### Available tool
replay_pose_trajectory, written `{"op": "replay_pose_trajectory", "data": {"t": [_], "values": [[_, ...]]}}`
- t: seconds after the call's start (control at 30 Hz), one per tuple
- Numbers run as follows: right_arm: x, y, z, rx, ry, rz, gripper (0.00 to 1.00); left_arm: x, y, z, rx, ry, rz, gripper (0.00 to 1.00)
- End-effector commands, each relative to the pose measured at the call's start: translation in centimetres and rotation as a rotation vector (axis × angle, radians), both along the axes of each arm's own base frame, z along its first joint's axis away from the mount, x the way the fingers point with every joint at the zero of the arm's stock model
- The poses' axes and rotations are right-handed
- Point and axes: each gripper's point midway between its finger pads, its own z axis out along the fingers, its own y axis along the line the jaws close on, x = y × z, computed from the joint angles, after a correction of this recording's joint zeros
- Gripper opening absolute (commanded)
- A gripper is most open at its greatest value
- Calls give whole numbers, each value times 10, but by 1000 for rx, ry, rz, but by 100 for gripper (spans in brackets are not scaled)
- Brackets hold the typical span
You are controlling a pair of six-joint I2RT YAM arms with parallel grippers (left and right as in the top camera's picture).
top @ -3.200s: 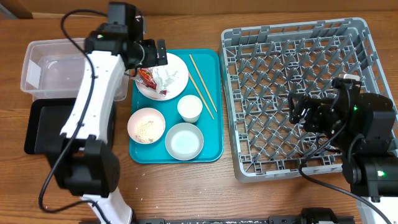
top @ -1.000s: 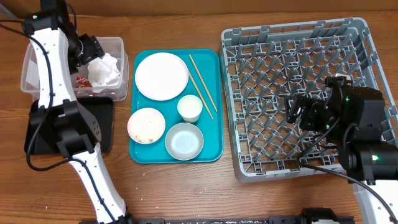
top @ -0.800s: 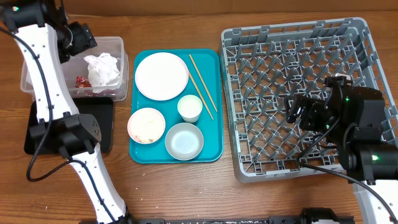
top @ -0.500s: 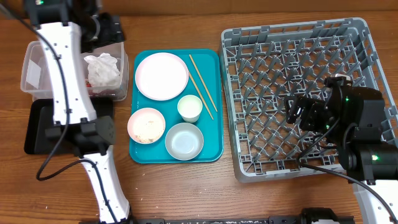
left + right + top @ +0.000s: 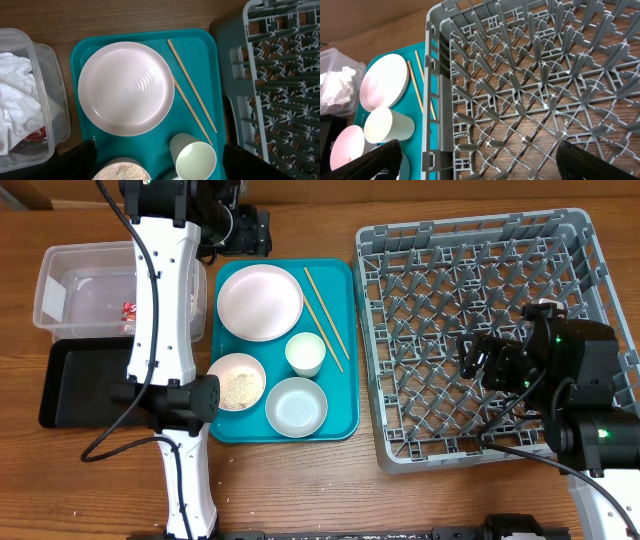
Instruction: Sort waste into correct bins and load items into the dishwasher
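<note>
Left gripper (image 5: pixel 257 232): mine, fingers spread, holding nothing; top of frame, just beyond the teal tray (image 5: pixel 340 426).
Right gripper (image 5: pixel 478 358): mine, fingers spread, holding nothing; over the dish rack (image 5: pixel 470 240), right side.
Tissue (image 5: pixel 15 107): inside the clear tub (image 5: pixel 70 280), upper left.
Wrapper (image 5: pixel 128 308): in the same tub, beside the tissue.
Black tray (image 5: pixel 75 385): left, touching the tub's near edge.
Plate (image 5: pixel 260 302): bare, on the teal tray's upper part.
Chopsticks (image 5: pixel 325 315): right of the plate.
Cup (image 5: pixel 305 354): centre of the teal tray.
Pink bowl (image 5: pixel 236 381): lower left of the teal tray, with rice (image 5: pixel 238 387) inside.
Grey-green bowl (image 5: pixel 296 405): lower centre.

All three views look down, sharing the plate (image 5: pixel 260 302).
</note>
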Motion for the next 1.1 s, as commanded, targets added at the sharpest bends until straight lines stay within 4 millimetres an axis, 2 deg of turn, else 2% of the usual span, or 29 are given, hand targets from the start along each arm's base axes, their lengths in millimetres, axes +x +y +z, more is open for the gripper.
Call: {"op": "replay_pose_trajectory", "data": {"t": [0.0, 0.9, 1.07], "values": [[3, 3, 15, 3, -39, 13, 100, -4, 4, 17, 17, -48, -6, 82], [4, 2, 16, 1, -46, 10, 100, -2, 3, 19, 15, -60, -6, 82], [4, 2, 16, 1, -45, 10, 100, 5, 3, 22, 13, -91, -5, 82]]}}
